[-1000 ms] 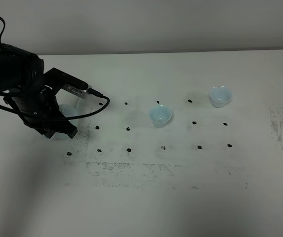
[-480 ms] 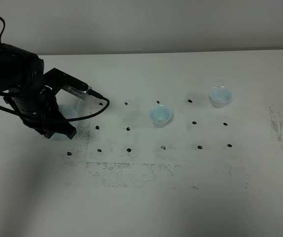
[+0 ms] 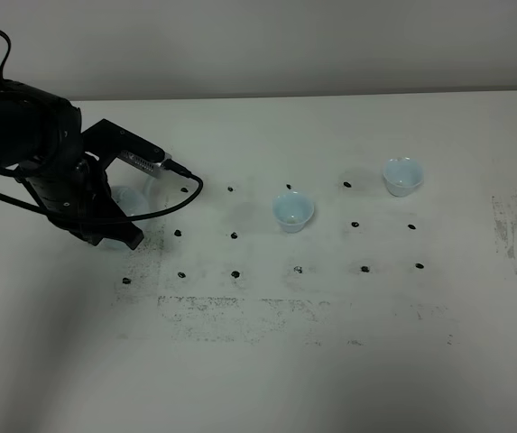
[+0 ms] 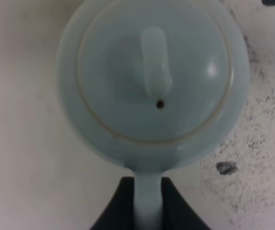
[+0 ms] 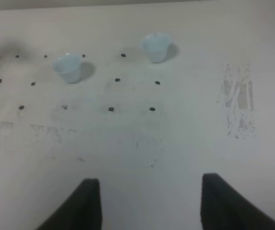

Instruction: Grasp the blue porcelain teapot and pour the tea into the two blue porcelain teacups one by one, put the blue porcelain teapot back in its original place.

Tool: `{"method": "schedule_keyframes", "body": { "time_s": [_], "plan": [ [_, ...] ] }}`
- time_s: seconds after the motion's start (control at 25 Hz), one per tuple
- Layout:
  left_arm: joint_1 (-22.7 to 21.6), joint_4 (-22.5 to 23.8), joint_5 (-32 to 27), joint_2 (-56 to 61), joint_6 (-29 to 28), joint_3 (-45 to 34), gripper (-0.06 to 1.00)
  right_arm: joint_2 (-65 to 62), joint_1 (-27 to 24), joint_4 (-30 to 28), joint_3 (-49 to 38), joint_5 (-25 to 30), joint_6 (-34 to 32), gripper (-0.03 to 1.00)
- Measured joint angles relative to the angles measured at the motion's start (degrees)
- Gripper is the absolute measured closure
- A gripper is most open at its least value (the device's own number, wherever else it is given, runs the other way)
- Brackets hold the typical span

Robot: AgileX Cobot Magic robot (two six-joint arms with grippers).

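Clamped on the handle (image 4: pixel 147 189) of the blue porcelain teapot (image 4: pixel 151 81) at the counter's (image 3: pixel 330 361) left end, the left tool (image 4: pixel 147 206) has not yet edged upward, so the lift toward the nearer teacup (image 3: pixel 293 211) seems still to come.

One teapot (image 4: pixel 151 81); two teacups (image 3: pixel 293 211) (image 3: pixel 402 176) — alike

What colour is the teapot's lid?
The teapot lid is pale sky-blue; the left wrist view shows it best.
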State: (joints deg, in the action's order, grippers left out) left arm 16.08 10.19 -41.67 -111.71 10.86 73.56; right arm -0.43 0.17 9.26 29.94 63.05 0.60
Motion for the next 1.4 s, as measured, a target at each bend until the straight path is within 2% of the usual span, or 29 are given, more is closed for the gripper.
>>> {"method": "schedule_keyframes", "body": {
  "time_s": [0.48, 0.6, 0.84, 1.08, 1.4],
  "plan": [
    [0.7, -0.2, 2.0, 3.2, 0.5, 0.0, 0.86, 0.0, 0.0, 0.0, 0.0, 0.0, -0.1, 0.48],
    [1.1, -0.2, 2.9, 4.4, 2.9, 0.0, 0.86, 0.0, 0.0, 0.0, 0.0, 0.0, -0.1, 0.48],
    [1.2, -0.5, 0.7, 4.7, 14.0, 4.7, 0.86, 0.0, 0.0, 0.0, 0.0, 0.0, 0.0, 0.48],
    [1.8, -4.4, -2.8, 4.1, 30.4, 11.7, 0.86, 0.0, 0.0, 0.0, 0.0, 0.0, 0.0, 0.48],
    [3.4, -5.8, -11.3, -5.7, 41.5, 29.0, 0.86, 0.0, 0.0, 0.0, 0.0, 0.0, 0.0, 0.48]
  ]
}}
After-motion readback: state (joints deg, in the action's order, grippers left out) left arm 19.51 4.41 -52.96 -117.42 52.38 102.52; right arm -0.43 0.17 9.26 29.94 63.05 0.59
